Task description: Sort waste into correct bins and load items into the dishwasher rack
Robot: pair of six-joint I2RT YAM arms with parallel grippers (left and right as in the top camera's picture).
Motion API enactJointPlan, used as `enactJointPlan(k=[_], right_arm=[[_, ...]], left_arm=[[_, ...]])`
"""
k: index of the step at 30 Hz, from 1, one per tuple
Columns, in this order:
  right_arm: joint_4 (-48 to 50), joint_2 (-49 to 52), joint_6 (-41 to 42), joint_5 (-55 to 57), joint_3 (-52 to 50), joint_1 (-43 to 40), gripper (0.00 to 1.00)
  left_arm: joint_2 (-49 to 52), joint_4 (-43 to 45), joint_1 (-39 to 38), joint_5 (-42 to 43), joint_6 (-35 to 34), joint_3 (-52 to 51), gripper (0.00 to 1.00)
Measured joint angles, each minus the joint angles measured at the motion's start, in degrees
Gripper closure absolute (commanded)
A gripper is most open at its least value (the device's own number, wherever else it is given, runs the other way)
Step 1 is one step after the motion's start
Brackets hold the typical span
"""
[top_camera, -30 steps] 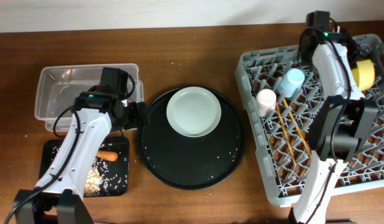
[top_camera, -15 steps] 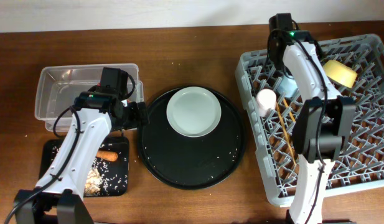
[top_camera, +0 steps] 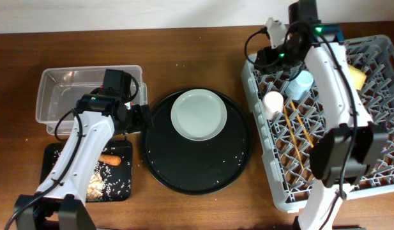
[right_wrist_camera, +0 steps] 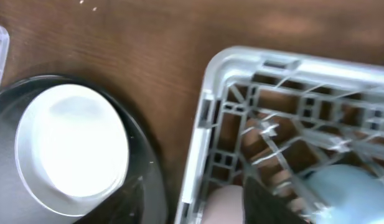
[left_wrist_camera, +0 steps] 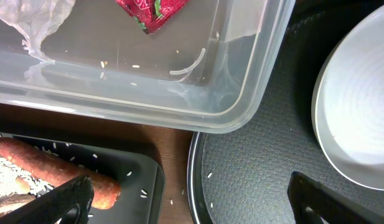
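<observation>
My left gripper [top_camera: 138, 119] [left_wrist_camera: 198, 208] is open and empty, low between the clear tub [top_camera: 56, 96] [left_wrist_camera: 241, 93] and the round black tray. The tub holds the red wrapper [left_wrist_camera: 151, 12] and the white tissue [left_wrist_camera: 36, 18]. The shallow black tray [top_camera: 56, 167] holds the carrot stick [top_camera: 110, 160] [left_wrist_camera: 55, 171] and food scraps [top_camera: 98, 185]. The grey-green plate [top_camera: 198, 115] [right_wrist_camera: 70, 146] lies on the round tray. My right gripper [top_camera: 265, 57] [right_wrist_camera: 192, 205] is open and empty over the back-left corner of the rack [top_camera: 375, 185] [right_wrist_camera: 291, 118]. The rack holds the pink cup [top_camera: 273, 101], blue cup [top_camera: 301, 83], yellow bowl [top_camera: 356, 76] and chopsticks [top_camera: 299, 131].
The large round black tray [top_camera: 197, 172] [left_wrist_camera: 254, 168] sits mid-table between the bins and the rack, with rice grains scattered on it. Bare wood lies behind it. My right arm stretches over the rack's middle.
My right gripper has swung left from the rack's back right, where the yellow bowl now lies, to its back-left corner. The left arm has not moved.
</observation>
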Motion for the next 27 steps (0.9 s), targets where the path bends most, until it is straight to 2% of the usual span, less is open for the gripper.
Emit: enactJointPlan(k=[7, 12, 17, 18, 20, 24, 27], right_arm=[[0.2, 5.5, 0.5, 2.6, -0.4, 5.1, 0.56], [3.3, 5.5, 1.0, 9.3, -0.4, 5.4, 0.58], [3.7, 5.5, 3.2, 11.3, -1.4, 5.4, 0.58], [4.3, 5.5, 3.3, 11.5, -2.6, 5.4, 0.61], [4.5, 5.5, 3.5, 11.6, -5.0, 5.4, 0.76], [4.7, 5.6, 4.0, 11.7, -5.5, 5.4, 0.91], [6.7, 5.6, 5.0, 12.2, -5.7, 5.4, 0.96]], left_arm=[[0.0, 0.0, 0.0, 0.0, 0.0, 0.0, 0.01], [0.0, 0.0, 0.0, 0.0, 0.0, 0.0, 0.01], [0.0, 0.0, 0.0, 0.0, 0.0, 0.0, 0.01], [0.0, 0.0, 0.0, 0.0, 0.0, 0.0, 0.01], [0.0, 0.0, 0.0, 0.0, 0.0, 0.0, 0.01], [0.0, 0.0, 0.0, 0.0, 0.0, 0.0, 0.01], [0.0, 0.0, 0.0, 0.0, 0.0, 0.0, 0.01]])
